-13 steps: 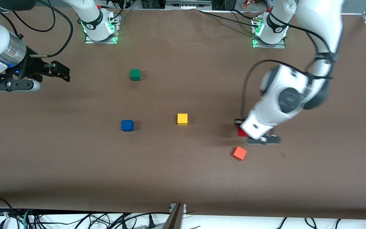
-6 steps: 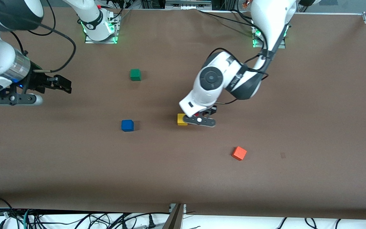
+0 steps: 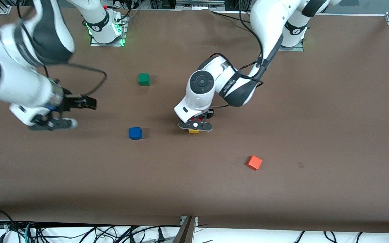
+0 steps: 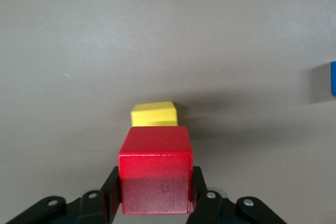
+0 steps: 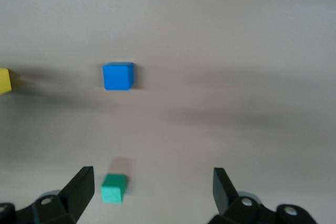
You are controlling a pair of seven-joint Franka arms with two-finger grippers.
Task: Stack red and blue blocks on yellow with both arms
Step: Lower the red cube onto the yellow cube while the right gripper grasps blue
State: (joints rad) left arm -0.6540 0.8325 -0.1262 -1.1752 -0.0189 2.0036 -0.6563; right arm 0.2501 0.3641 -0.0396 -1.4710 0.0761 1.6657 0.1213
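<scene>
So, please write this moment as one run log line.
left gripper: shut on deep red cube, over bright yellow cube | right gripper: open, over table near saturated blue cube

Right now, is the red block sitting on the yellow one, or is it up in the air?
In the air. The left gripper is shut on the red block, its fingers pinching both sides, and the yellow block shows apart from it.

red block (image 4: 155, 174), yellow cube (image 4: 153, 114), blue block (image 3: 135, 133)

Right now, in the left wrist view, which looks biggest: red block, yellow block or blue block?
1. Red block, biggest only because the left pincer holds it near the camera.
2. Yellow block.
Blue block: cut off, unrankable.
</scene>
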